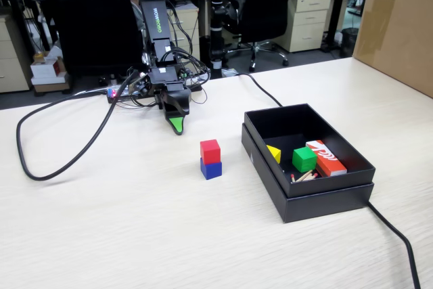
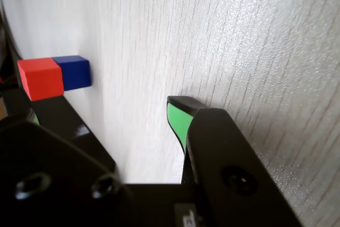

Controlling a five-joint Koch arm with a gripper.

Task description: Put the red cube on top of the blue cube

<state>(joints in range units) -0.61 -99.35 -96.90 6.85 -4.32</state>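
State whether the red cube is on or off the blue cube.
On. The red cube sits squarely atop the blue cube, with the tool apart from both.

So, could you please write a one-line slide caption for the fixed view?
Small matte red cube stacked on matte blue cube, tool clear, beside black box.
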